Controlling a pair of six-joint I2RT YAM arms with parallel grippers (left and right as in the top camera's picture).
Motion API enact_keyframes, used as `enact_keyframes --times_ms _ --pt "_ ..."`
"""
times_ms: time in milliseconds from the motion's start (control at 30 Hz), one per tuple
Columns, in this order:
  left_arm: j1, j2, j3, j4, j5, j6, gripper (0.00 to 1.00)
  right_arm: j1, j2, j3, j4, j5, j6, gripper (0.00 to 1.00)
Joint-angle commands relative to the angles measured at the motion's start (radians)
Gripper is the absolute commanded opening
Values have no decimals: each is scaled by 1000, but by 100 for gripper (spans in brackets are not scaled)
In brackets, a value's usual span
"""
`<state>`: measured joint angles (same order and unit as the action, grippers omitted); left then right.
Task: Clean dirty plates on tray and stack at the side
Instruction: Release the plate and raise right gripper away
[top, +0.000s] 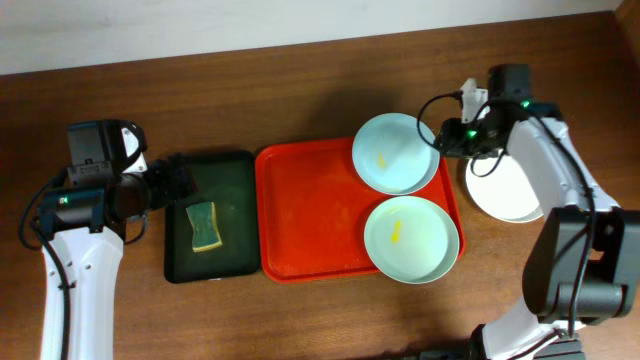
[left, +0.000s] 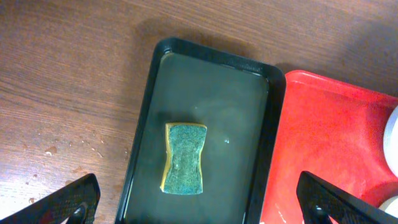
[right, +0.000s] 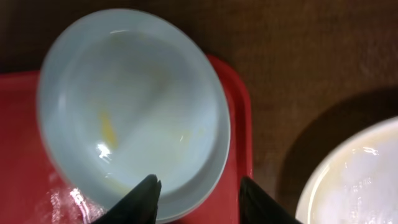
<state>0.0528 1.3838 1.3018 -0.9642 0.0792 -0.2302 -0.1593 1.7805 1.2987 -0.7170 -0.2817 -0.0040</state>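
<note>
The red-orange tray (top: 300, 215) lies mid-table. Two mint-blue plates sit on its right side: a far one (top: 396, 152) and a near one (top: 411, 239), each with a yellow smear. A white plate (top: 505, 190) rests on the table right of the tray. My right gripper (top: 445, 135) is open at the far plate's right rim. In the right wrist view the fingers (right: 199, 194) straddle the rim of this plate (right: 130, 106), one finger over its inside and one over the tray's edge (right: 239, 124). My left gripper (top: 175, 183) is open and empty above the sponge.
A dark green tray (top: 235, 170) left of the red tray holds a yellow-green sponge (top: 205, 226). In the left wrist view the sponge (left: 185, 158) lies between my open fingers (left: 199, 202). Bare wood table surrounds both trays. The white plate also shows in the right wrist view (right: 354, 180).
</note>
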Motion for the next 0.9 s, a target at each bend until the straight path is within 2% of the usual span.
enact_keyframes --times_ms 0,300,400,633,700,867 --pt "4 -9 8 2 11 -4 99 34 -6 -85 96 125 -7 42" --pt "4 -9 8 2 11 -4 99 35 -5 -196 323 132 -3 37" --pt "4 -9 8 2 11 -4 99 35 -5 -201 337 132 6 30" --pt "4 -9 8 2 11 -4 99 35 59 -201 353 101 12 29" --pt "4 -9 8 2 11 -4 99 35 59 -201 352 90 12 23" --pt "4 -9 8 2 11 -4 99 35 59 -201 324 83 12 23"
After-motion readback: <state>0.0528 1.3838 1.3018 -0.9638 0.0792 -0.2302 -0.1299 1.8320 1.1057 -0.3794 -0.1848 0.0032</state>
